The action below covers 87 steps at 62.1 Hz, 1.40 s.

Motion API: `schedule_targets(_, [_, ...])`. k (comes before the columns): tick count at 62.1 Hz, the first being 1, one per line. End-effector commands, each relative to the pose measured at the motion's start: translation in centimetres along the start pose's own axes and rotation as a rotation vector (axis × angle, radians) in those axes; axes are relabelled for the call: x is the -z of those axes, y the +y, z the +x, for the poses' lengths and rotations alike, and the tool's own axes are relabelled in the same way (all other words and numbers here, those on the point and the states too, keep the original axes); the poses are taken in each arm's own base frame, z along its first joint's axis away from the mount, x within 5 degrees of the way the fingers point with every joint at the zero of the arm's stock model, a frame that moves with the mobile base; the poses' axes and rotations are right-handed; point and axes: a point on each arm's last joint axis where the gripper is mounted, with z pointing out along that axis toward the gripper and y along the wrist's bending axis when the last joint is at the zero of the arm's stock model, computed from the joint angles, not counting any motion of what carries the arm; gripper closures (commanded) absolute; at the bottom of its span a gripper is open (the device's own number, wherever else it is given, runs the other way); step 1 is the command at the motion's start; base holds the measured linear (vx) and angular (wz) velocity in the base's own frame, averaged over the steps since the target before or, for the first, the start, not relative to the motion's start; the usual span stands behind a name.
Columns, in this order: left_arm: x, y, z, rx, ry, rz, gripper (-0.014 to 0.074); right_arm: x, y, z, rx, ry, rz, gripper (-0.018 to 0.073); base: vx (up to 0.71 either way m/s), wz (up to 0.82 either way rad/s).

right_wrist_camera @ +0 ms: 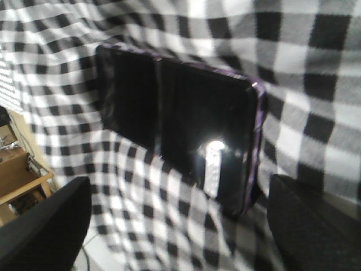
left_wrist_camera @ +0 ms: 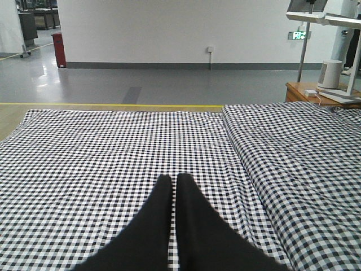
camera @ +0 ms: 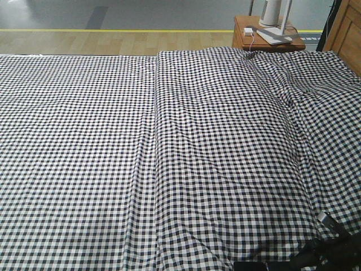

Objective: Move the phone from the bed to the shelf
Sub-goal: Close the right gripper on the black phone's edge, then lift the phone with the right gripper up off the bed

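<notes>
The phone [right_wrist_camera: 186,124], glossy black with a purplish edge, lies flat on the bed's [camera: 84,141] black-and-white gingham sheet. A fold of sheet covers its lower left corner. My right gripper [right_wrist_camera: 179,183] hovers just over it, open, one black finger [right_wrist_camera: 45,226] far to the left and the other by the phone's right corner. In the front view the right arm [camera: 333,248] sits at the bed's near right corner. My left gripper [left_wrist_camera: 174,178] is shut on nothing above the sheet. Light wooden boards [right_wrist_camera: 17,180], possibly the shelf, show at the left edge.
A reddish-brown nightstand [camera: 265,36] with a white device and a charger stands beyond the bed's far right. A wooden panel [camera: 347,31] rises in the far right corner. A long fold [camera: 156,141] runs down the sheet's middle. Grey floor lies beyond.
</notes>
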Motion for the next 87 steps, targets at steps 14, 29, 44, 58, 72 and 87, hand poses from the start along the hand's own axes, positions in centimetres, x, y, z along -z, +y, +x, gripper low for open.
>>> schedule_targets(14, [0.3, 0.2, -1.4, 0.014, -0.107, -0.010, 0.0595, 0.6, 0.3, -1.0, 0.051, -0.106, -0.035, -0.0034, 0.00, 0.00])
schedule_targets(29, [0.3, 0.2, -1.4, 0.014, -0.107, -0.010, 0.0595, -1.4, -0.1, -0.7, 0.007, -0.123, -0.137, -0.0034, 0.00, 0.00])
schedule_targets(44, [0.3, 0.2, -1.4, 0.014, -0.107, -0.010, 0.0595, -3.2, -0.1, -0.1, -0.049, -0.110, -0.274, -0.0034, 0.00, 0.00])
schedule_targets(58, [0.3, 0.2, -1.4, 0.014, -0.107, -0.010, 0.0595, -3.4, -0.1, 0.0, -0.049, -0.111, -0.293, 0.0004, 0.00, 0.00])
schedule_targets(72, [0.3, 0.2, -1.4, 0.014, -0.107, -0.010, 0.0595, -3.4, 0.0, 0.0, -0.048, -0.110, -0.301, 0.0265, 0.00, 0.00])
schedule_targets(87, [0.3, 0.2, -1.4, 0.014, -0.107, -0.010, 0.0595, -3.3, 0.3, 0.0, -0.019, -0.113, -0.336, 0.0573, 0.00, 0.00])
